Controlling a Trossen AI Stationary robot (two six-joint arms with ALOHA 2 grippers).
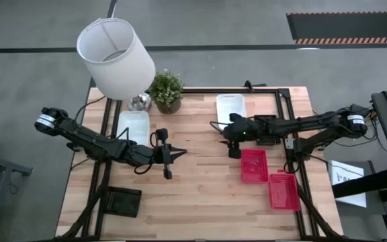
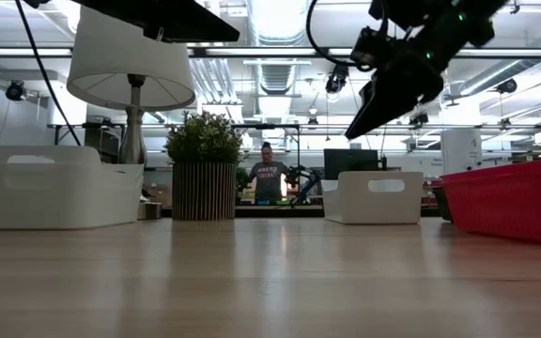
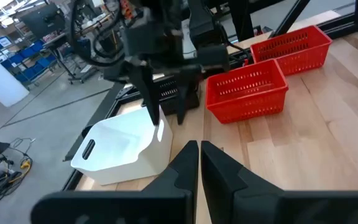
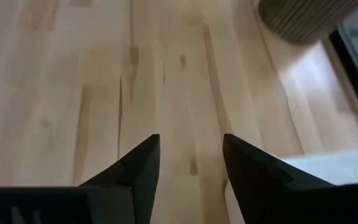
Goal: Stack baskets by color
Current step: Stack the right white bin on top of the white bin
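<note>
My right gripper (image 1: 226, 138) (image 4: 190, 158) hangs open over bare wood, just on the near side of a white basket (image 1: 230, 107) (image 4: 328, 171) and above table height (image 2: 374, 108); nothing is between its fingers. My left gripper (image 1: 173, 156) (image 3: 199, 155) is shut and empty, held above the table's middle. A second white basket (image 1: 133, 128) rests on its base at the left. Two red mesh baskets (image 1: 254, 165) (image 1: 284, 191) sit side by side on the table near the right edge. A black basket (image 1: 123, 202) lies at the near left corner.
A lamp with a white shade (image 1: 116, 57) and a potted plant (image 1: 166, 91) stand at the far left. A dark frame rail (image 1: 291, 134) runs along the table's right side. Bare wood (image 1: 200, 195) lies between the arms and the near edge. A person (image 2: 268, 178) stands in the room behind.
</note>
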